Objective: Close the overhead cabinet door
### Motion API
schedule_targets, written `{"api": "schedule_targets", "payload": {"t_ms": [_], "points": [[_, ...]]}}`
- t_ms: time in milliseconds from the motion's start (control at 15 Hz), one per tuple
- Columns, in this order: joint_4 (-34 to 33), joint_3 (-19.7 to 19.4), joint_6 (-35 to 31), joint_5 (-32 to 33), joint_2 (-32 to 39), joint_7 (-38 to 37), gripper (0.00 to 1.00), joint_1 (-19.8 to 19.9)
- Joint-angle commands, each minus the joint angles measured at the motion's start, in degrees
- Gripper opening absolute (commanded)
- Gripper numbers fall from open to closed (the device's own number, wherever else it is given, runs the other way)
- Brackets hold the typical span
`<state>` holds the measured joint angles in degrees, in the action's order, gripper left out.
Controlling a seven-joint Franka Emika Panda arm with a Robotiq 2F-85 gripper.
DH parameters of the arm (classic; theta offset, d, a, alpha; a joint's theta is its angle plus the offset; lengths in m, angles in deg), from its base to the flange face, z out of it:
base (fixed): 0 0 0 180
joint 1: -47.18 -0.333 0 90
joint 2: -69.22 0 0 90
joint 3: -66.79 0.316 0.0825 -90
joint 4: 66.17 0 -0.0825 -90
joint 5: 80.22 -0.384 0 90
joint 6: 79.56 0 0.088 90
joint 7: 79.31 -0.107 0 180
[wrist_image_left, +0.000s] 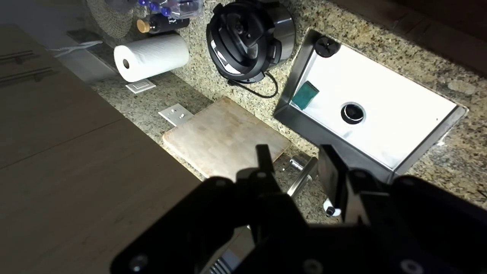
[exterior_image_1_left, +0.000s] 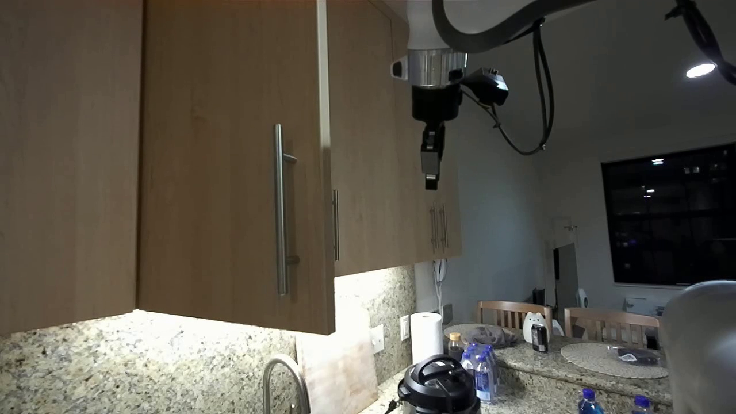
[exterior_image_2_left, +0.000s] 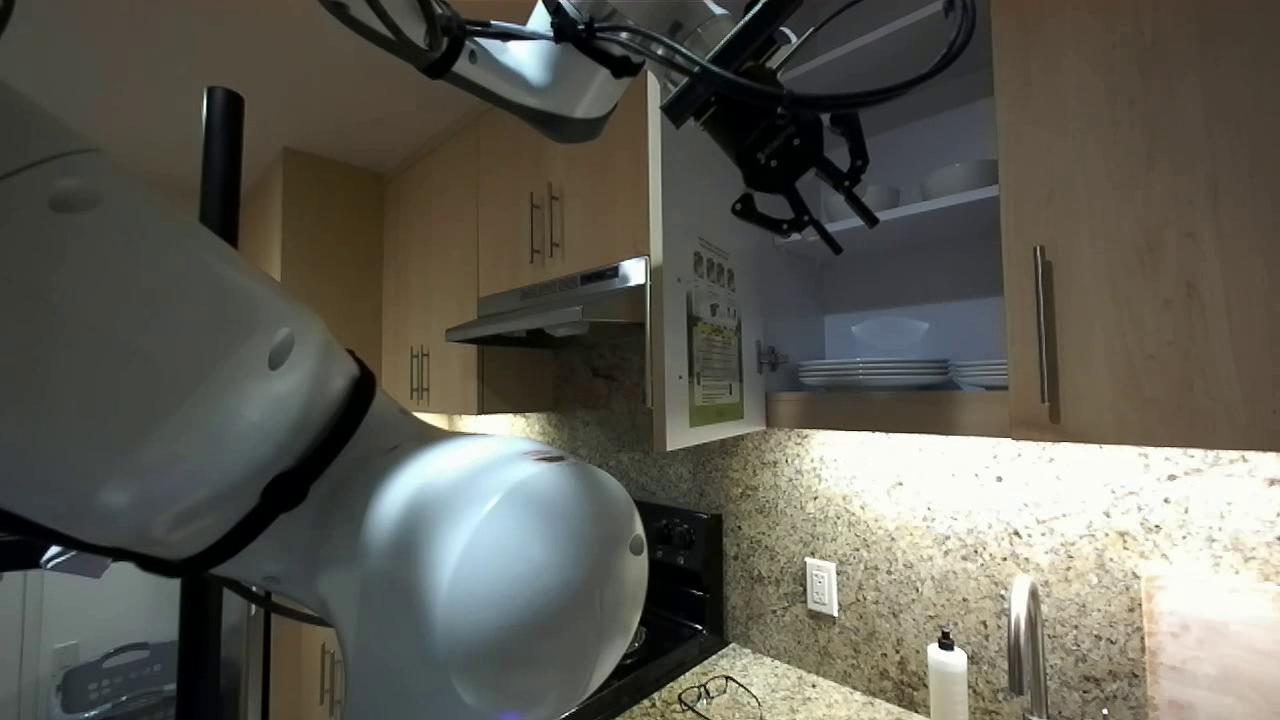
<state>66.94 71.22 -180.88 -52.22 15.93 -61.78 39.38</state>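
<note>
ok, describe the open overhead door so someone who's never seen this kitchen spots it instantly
In an exterior view, find the metallic range hood. Just right of it in that picture, hinged on the open cabinet holding white plates, is the overhead cabinet door. The neighbouring doors are shut; only this one stands swung out, showing a white inner face with a printed sheet.

No legible txt: sheet (exterior_image_2_left: 715, 345) on inside of overhead cab. door (exterior_image_2_left: 698, 215) too small to read.
</note>
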Motion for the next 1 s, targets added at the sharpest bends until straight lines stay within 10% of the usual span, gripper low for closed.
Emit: {"api": "schedule_targets", "payload": {"t_ms": [0, 67, 133, 600, 933], "points": [[0.4, -0.3, 0.3, 0.1, -0.1, -0.7, 0.67, 0.1], [0.8, -0.2, 0.1, 0.2, -0.6, -0.8, 0.72, -0.1], [1.0, -0.1, -0.2, -0.1, -0.8, -1.0, 0.30, -0.3], [5.3, 5.5, -1.1, 0.5, -3.9, -1.8, 0.07, -4.0], [6.7, 9.3, -1.7, 0.7, -8.0, -3.1, 0.08, -7.3]]}}
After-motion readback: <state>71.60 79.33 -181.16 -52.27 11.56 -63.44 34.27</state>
